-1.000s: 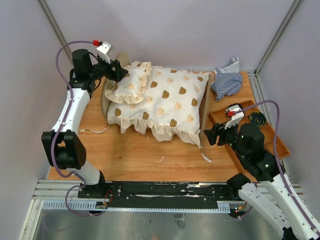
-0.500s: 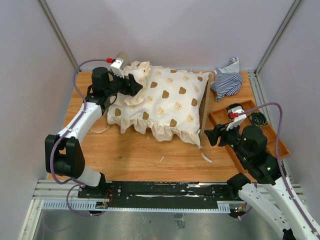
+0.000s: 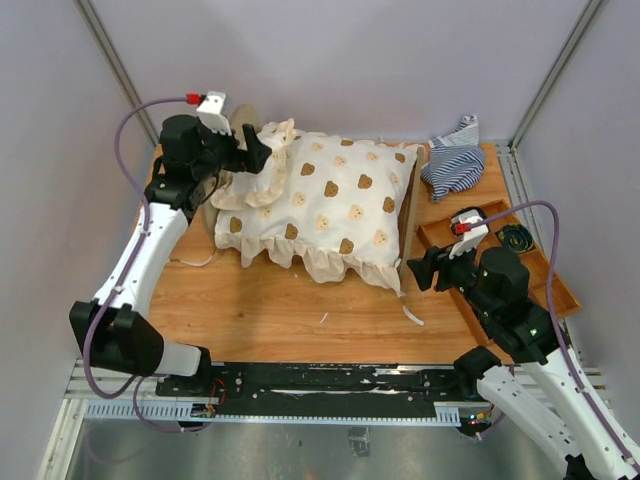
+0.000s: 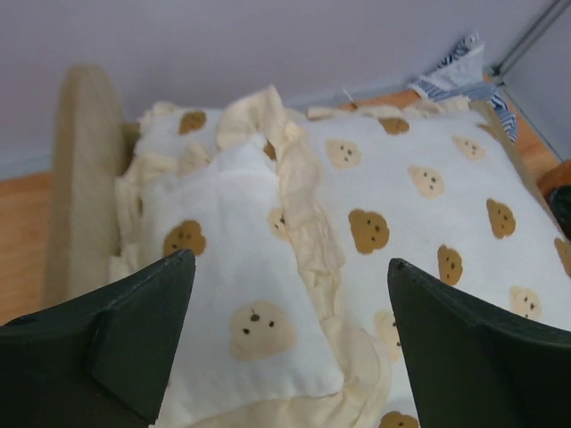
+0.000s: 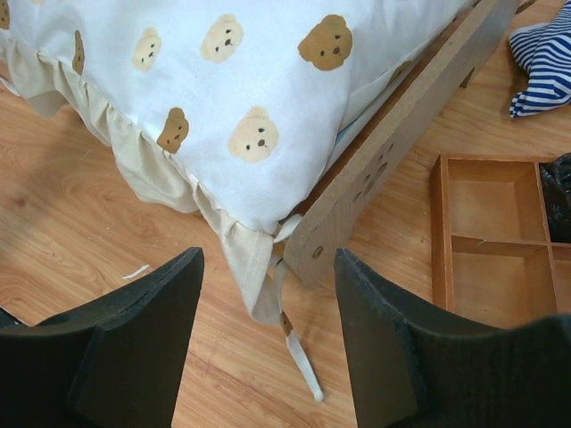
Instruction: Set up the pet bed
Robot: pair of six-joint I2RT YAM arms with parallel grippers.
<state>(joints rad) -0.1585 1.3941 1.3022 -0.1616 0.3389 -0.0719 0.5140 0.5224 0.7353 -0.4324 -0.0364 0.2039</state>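
The pet bed shows only its wooden end boards, one at the right [image 3: 408, 222] [image 5: 401, 134] and one at the left [image 4: 80, 178]; its base is hidden under a large cream bear-print cushion [image 3: 340, 205] [image 4: 428, 205] [image 5: 223, 80]. A small bear-print pillow [image 3: 250, 182] [image 4: 232, 294] lies on the cushion's left end against the left board. My left gripper [image 3: 258, 150] [image 4: 290, 263] hovers open just above that pillow, holding nothing. My right gripper [image 3: 420, 268] [image 5: 268, 259] is open and empty above the table, by the bed's near right corner.
A white tie strap [image 5: 299, 352] trails from the cushion's corner onto the wooden table [image 3: 280, 310]. A compartmented wooden tray [image 3: 540, 270] [image 5: 491, 241] lies at the right. A crumpled blue-and-white striped cloth [image 3: 452, 160] [image 5: 544, 62] sits at the back right. Walls close in at the left, back and right.
My left gripper swung right over the small pillow, then drew back left and up, its jaws a little wider. The right arm has hardly moved.
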